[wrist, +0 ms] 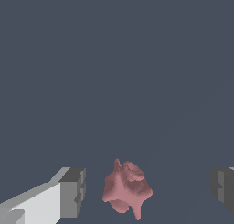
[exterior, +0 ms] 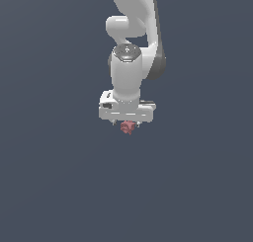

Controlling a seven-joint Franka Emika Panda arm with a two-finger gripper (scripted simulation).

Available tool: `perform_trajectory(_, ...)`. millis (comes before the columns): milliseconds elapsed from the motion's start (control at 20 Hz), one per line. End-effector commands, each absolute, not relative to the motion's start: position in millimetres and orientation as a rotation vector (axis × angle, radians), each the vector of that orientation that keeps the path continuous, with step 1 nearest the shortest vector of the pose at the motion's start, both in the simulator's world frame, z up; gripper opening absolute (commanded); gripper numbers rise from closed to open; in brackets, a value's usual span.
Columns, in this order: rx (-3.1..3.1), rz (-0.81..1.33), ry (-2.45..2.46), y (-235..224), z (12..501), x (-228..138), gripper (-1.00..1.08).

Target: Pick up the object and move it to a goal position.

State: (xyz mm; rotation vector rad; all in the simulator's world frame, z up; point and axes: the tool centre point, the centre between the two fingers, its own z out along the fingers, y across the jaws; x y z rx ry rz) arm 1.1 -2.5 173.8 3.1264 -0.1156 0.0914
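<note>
The white hand [exterior: 127,123] sits at the exterior view's centre, fingers spread wide. The lumpy pinkish-red object [wrist: 126,189] lies between the grey fingertips [wrist: 73,192]; neither pad touches it.

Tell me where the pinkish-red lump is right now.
The pinkish-red lump sits directly beneath the white gripper near the exterior view's centre; in the wrist view it lies between the open fingers, touching neither.

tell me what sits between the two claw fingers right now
The pinkish-red object sits between the fingers, with bare gaps on both sides; the wrist view shows this.
</note>
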Motion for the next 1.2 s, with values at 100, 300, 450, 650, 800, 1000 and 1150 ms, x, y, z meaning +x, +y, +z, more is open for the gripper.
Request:
perform_trajectory(100,3.125,0.073,-0.264,1,156,-13,1.00)
perform_trajectory(300,3.111,0.052,-0.433,3,137,-30,1.00)
perform_trajectory(450,3.094,0.037,-0.556,5,123,-43,1.00)
perform_trajectory(650,3.067,0.021,-0.690,6,109,-57,1.00)
perform_trajectory(800,3.049,0.012,-0.766,6,102,-66,1.00)
perform_trajectory(1000,3.029,0.004,-0.837,6,95,-74,1.00)
perform_trajectory(1150,3.020,0.001,-0.867,6,92,-77,1.00)
